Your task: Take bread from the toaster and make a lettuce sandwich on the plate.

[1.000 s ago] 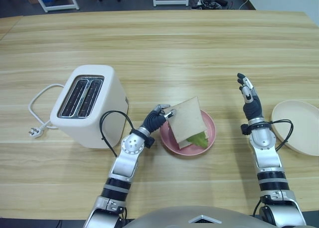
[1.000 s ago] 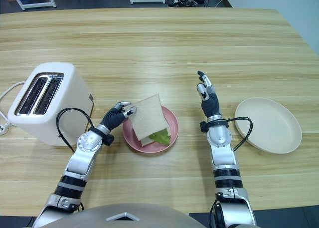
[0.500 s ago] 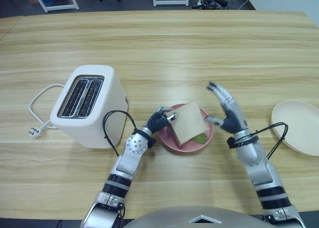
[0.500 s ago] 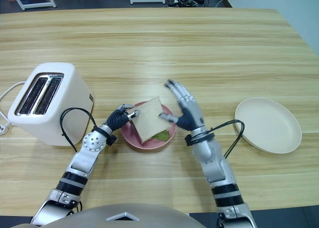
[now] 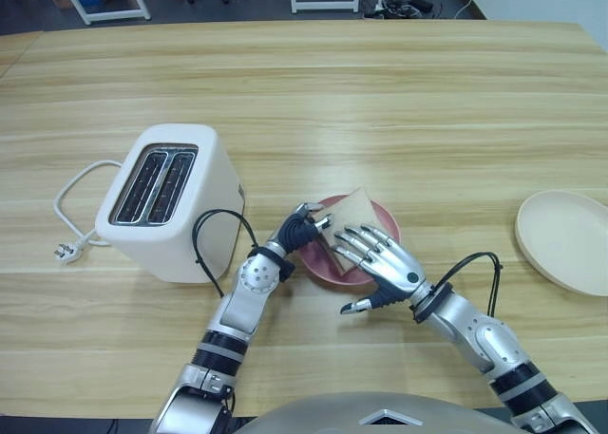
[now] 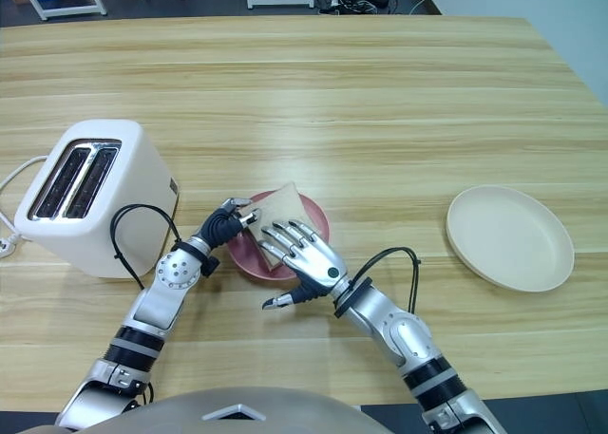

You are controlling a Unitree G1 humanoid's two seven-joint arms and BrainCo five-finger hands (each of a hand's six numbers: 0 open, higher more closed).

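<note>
pink plate (image 5: 384,217); right hand (image 5: 382,263) has come over bread (image 5: 350,214)

No legible text, label, number or sign on toaster (image 5: 195,235), plate (image 5: 385,216), table (image 5: 380,92).

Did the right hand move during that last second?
Yes. The right hand swung left, away from the beige plate, and is now spread over the bread on the pink plate.
</note>
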